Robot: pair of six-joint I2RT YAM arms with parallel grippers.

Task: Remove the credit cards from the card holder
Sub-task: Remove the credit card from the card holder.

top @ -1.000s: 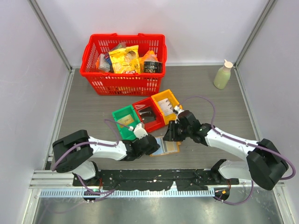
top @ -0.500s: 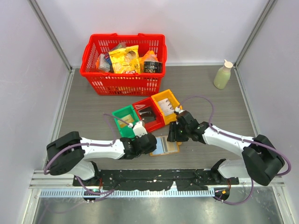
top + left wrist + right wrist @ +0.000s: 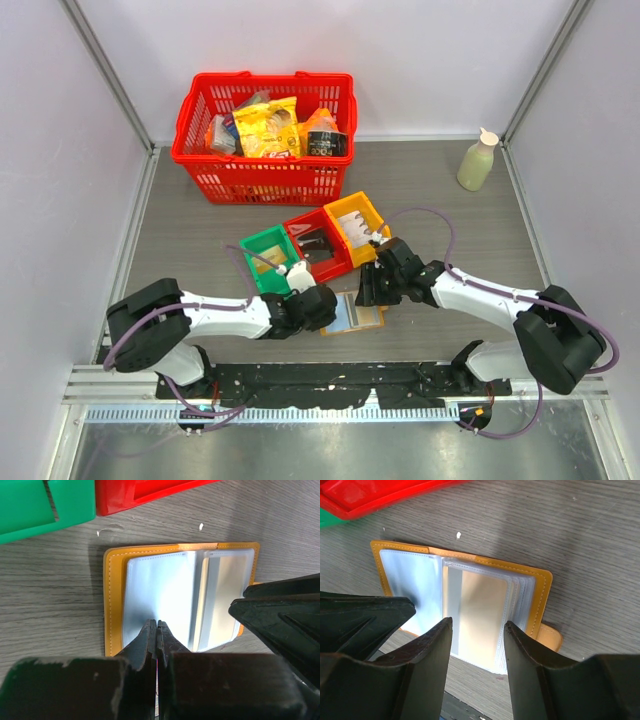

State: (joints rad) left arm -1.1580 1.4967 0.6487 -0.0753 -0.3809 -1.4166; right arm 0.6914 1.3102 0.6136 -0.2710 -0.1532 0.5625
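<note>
left pincer (image 3: 157,625) (image 3: 325,310): clenched, tips pressed together on the near edge of the card holder's left sleeve
card holder (image 3: 114,600) (image 3: 540,597) (image 3: 358,318): lying open and flat on the grey surface (image 3: 200,230), clear sleeves facing up
right pincer (image 3: 477,624) (image 3: 368,290): released, jaws apart, nothing between them, over the card holder's right half
credit cards (image 3: 482,605): one pale cream card inside the card holder's right sleeve
green bin (image 3: 268,262), red bin (image 3: 318,250), yellow-orange bin (image 3: 355,225): side by side just beyond the card holder
red basket (image 3: 262,135): packets inside, well beyond the card holder
pale green bottle (image 3: 477,160): well beyond, right of the card holder

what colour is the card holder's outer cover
Tan-orange with pale stitching, on the card holder; clearest in the left wrist view.
</note>
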